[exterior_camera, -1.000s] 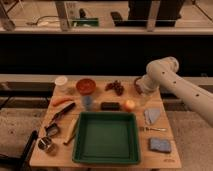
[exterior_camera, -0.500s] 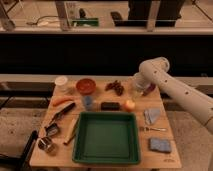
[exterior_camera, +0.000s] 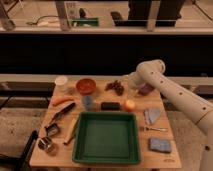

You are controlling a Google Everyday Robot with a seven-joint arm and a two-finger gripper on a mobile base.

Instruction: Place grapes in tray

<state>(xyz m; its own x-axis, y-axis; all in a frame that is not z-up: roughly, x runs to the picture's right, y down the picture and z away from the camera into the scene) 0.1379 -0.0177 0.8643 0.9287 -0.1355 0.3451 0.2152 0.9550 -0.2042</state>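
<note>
The grapes (exterior_camera: 116, 87), a small dark reddish-purple bunch, lie at the back of the wooden table, between a red bowl and a purple bowl. The large deep-green tray (exterior_camera: 106, 138) sits at the front middle of the table with nothing in it. My white arm reaches in from the right and bends down at the back of the table. My gripper (exterior_camera: 131, 90) hangs just right of the grapes, close to them and above the small orange fruit (exterior_camera: 129, 105).
Back row: white cup (exterior_camera: 61, 82), red bowl (exterior_camera: 86, 85), purple bowl (exterior_camera: 146, 89). Middle: carrot (exterior_camera: 61, 100), blue cup (exterior_camera: 88, 102), black block (exterior_camera: 110, 106). Right: grey cloth (exterior_camera: 152, 116), fork (exterior_camera: 152, 129), blue sponge (exterior_camera: 160, 145). Left: black tool (exterior_camera: 62, 112), metal pieces (exterior_camera: 49, 137).
The arm has swung left and lowered, bringing the gripper from the table's right side to just beside the grapes. The objects on the table have not moved.
</note>
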